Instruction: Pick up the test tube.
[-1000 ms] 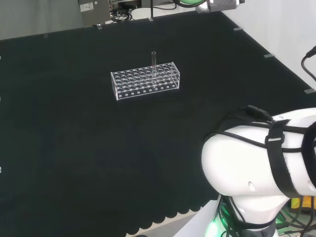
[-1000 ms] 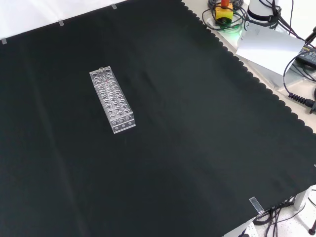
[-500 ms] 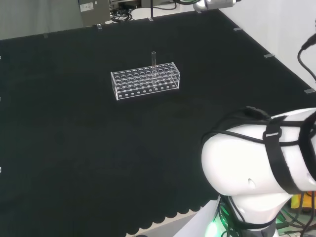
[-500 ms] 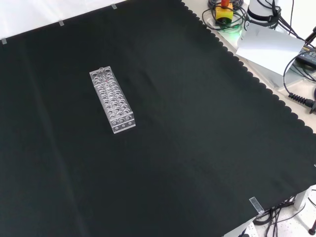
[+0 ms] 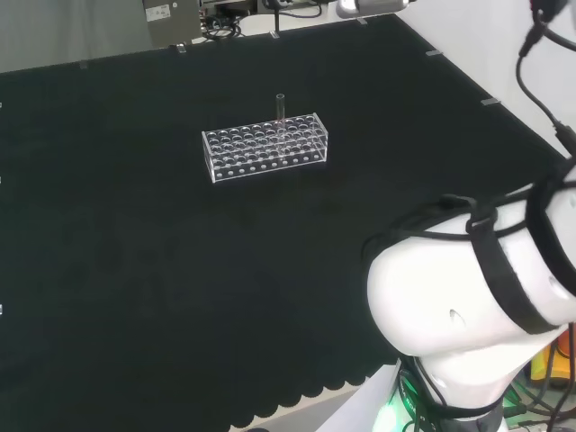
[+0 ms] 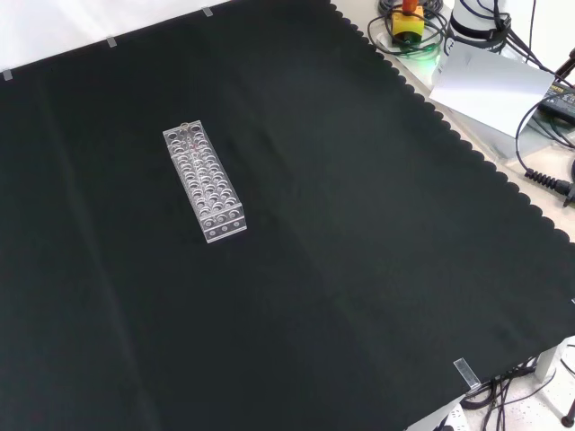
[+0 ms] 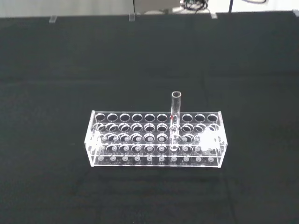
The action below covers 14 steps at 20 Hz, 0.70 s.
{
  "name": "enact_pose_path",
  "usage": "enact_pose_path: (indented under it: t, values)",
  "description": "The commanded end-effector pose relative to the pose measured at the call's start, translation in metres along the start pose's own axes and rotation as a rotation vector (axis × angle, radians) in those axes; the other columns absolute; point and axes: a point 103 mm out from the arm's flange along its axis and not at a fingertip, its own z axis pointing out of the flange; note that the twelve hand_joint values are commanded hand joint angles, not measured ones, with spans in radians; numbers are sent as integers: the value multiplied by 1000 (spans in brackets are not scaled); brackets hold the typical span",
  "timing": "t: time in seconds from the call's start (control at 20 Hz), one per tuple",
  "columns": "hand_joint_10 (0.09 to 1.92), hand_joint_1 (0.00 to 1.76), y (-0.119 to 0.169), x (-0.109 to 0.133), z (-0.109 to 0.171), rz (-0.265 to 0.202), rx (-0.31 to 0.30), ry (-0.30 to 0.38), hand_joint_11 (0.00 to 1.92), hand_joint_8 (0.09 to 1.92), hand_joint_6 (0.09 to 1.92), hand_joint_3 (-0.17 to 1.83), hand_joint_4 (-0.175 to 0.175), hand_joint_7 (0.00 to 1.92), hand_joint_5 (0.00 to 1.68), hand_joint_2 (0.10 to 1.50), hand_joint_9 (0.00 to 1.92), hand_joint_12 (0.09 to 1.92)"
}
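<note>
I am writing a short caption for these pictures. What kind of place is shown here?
Probably a laboratory test bench for a robot: a clear test tube rack with one test tube upright in it stands on black cloth, with cables at the bench's edge.

We see one clear glass test tube (image 7: 176, 117) standing upright in a clear plastic rack (image 7: 155, 139) of many round holes in rows, on the black cloth (image 5: 135, 252). The tube's open top rises well above the rack's upper plate, and its rounded bottom sits low inside the rack. In the head view the test tube (image 5: 280, 117) stands in the rack's middle row, right of the rack's middle. From the wrist camera it stands ahead of the palm, well apart from it.
</note>
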Motion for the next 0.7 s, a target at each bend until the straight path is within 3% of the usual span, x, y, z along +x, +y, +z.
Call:
enact_pose_path:
  t: [0.05,0.7]
  values:
    - [877,469,59,-2,21,-4,47,-14,0,784,87,269,-45,63,120,913,0,1501]
    - [947,484,123,-11,86,23,169,-10,0,815,87,271,-54,156,156,919,53,1529]
